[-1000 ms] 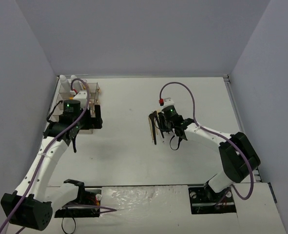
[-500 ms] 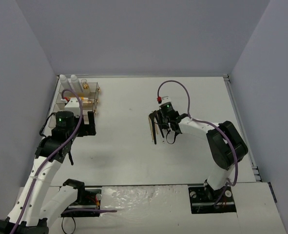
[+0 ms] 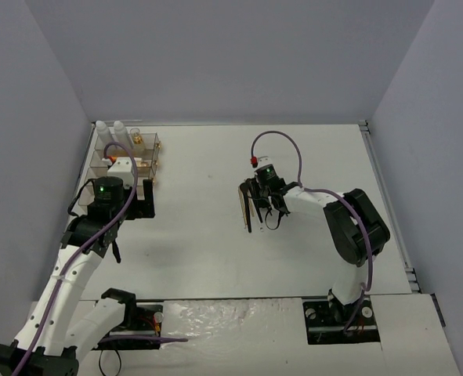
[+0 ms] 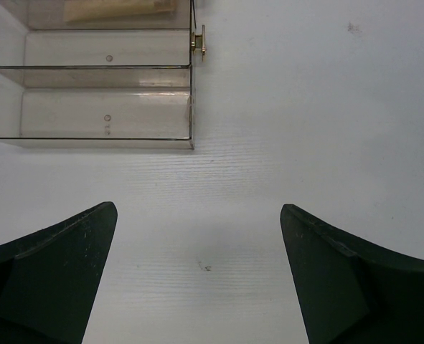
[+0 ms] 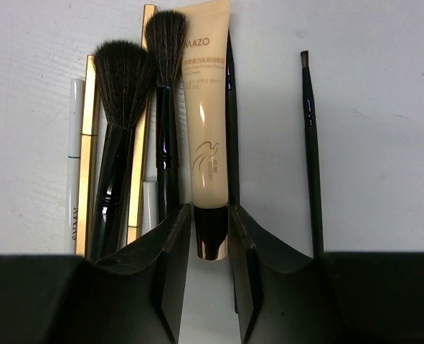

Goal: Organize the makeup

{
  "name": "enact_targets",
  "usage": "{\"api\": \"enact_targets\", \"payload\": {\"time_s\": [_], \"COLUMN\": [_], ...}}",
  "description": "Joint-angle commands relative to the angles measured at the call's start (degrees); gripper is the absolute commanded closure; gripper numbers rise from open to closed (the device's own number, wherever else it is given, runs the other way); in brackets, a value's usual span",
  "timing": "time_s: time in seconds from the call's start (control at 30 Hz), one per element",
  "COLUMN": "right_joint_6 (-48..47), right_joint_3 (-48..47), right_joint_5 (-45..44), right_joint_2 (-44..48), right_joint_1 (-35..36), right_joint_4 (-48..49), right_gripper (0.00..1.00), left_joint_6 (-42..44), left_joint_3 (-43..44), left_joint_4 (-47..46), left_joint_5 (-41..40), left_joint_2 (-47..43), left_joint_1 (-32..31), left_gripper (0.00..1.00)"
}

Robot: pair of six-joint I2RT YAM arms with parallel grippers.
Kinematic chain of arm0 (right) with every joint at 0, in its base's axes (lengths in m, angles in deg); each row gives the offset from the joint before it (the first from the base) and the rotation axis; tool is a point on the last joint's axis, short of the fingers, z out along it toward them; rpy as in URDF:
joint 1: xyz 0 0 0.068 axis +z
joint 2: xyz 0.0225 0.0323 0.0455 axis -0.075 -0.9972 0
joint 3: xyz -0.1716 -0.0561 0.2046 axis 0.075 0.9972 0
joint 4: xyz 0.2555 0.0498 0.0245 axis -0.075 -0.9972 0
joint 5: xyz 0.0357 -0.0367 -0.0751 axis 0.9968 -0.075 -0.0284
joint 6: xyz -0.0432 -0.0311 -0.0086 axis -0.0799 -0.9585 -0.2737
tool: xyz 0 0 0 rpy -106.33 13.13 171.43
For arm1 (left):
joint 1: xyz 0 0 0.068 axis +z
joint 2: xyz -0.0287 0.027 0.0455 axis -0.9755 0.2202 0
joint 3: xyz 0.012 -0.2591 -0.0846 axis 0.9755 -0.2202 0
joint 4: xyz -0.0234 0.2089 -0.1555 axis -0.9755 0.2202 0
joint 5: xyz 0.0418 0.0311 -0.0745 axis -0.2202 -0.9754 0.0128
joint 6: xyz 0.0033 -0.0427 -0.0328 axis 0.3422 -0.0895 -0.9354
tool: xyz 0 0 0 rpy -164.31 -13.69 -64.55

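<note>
Narrowing in the last second, the right gripper (image 5: 210, 218) is now pinching the cap end of the beige tube (image 5: 206, 107), which is lying among the brushes (image 5: 123, 86) at the middle of the worktop (image 3: 200, 235), so lifting seems next. The left gripper (image 4: 199, 215), wide open, is holding still beside the drawer box (image 4: 90, 132).

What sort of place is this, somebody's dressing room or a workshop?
Most likely a robot test booth, not a home: plain grey walls box in a white table, a left arm and right arm are fixed at its edge, and brushes and a tube lie in a row.
</note>
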Motion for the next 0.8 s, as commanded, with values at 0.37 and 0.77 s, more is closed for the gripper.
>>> {"api": "enact_targets", "payload": {"time_s": [0.37, 0.77], "right_joint_6": [-1.7, -4.4], "right_joint_3": [-2.3, -2.1], "right_joint_5": [1.5, 12.8], "right_joint_2": [3.1, 22.0], "right_joint_1": [-0.8, 2.5], "right_joint_4": [2.1, 0.6], "right_gripper": [0.97, 1.0], "left_joint_6": [0.2, -11.8], "left_joint_3": [3.1, 6.3], "left_joint_4": [-2.1, -7.3], "left_joint_5": [0.5, 15.1], "left_joint_2": [0.6, 1.8], "left_joint_1": [0.0, -0.3], "left_gripper": [0.03, 0.03]}}
